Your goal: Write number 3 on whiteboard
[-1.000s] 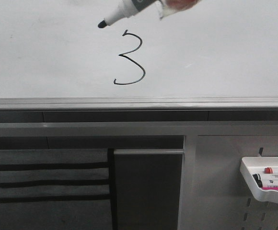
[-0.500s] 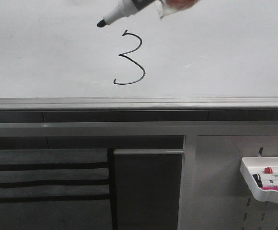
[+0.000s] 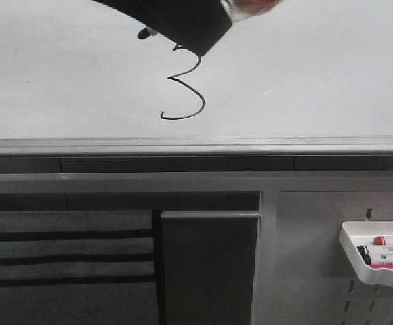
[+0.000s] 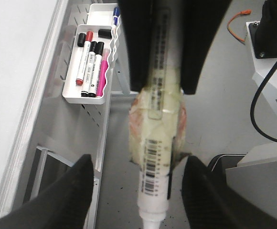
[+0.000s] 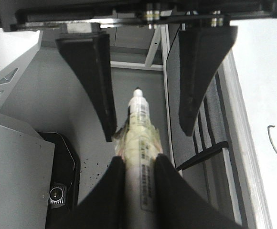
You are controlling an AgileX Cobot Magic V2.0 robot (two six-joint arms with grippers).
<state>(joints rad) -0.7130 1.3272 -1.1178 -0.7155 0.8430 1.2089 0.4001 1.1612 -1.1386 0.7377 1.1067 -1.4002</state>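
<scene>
The black number 3 [image 3: 183, 88] stands on the whiteboard [image 3: 318, 68]; its top is partly covered by a black finger [image 3: 176, 24] of my left gripper. Only the marker's black tip [image 3: 143, 32] shows beside that finger. In the right wrist view, my right gripper [image 5: 138, 160] is shut on the tape-wrapped marker [image 5: 139, 114]. The left gripper [image 5: 148, 133] straddles the marker's front end with gaps on both sides. In the left wrist view, the left gripper [image 4: 137, 162] is open around the marker [image 4: 153, 181], not touching it.
A grey rail [image 3: 196, 145] runs along the whiteboard's lower edge. Below it, a perforated grey panel [image 3: 312, 257] carries a white tray [image 3: 379, 261] with several markers. A dark panel [image 3: 210, 271] sits at the centre. A black cable [image 4: 267, 109] hangs near a white box.
A black finger of my left gripper has come into the front view from the upper left and now covers the marker's barrel. The marker tip and the 3 have not moved.
</scene>
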